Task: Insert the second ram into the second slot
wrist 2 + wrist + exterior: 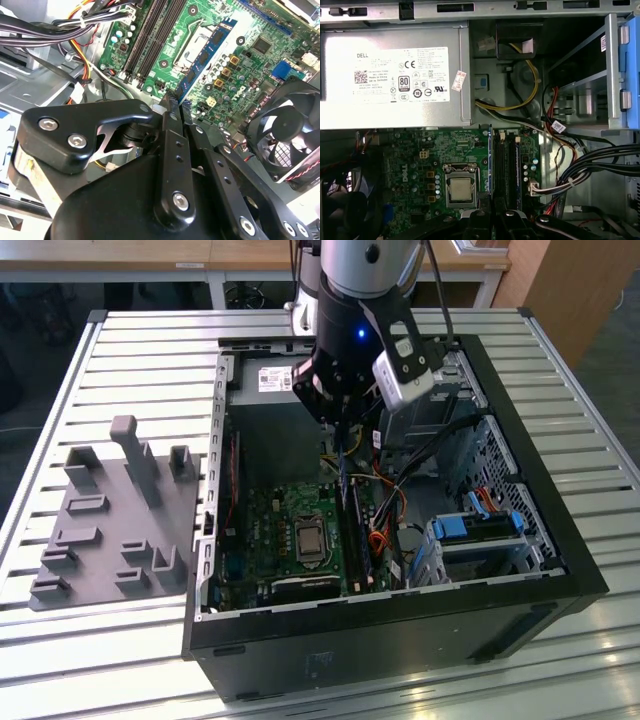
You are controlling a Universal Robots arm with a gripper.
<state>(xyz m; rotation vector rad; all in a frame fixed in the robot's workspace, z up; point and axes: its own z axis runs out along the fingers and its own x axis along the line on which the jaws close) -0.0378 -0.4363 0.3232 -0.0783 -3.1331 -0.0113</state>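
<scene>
One gripper (175, 107), fingers (170, 135) tight on the second ram (205, 56), above memory slots (150, 35); printed label (402, 67) on power supply (370, 110).

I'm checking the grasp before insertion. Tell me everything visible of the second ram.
The second ram is a long, thin, flat blue circuit stick with a row of black chips on its visible face. The tool is clamped on one end; the rest juts out free above the green motherboard, crossing the processor socket in the second wrist view, beside the black slots. It sits in no slot, and nothing else visibly touches it.
</scene>
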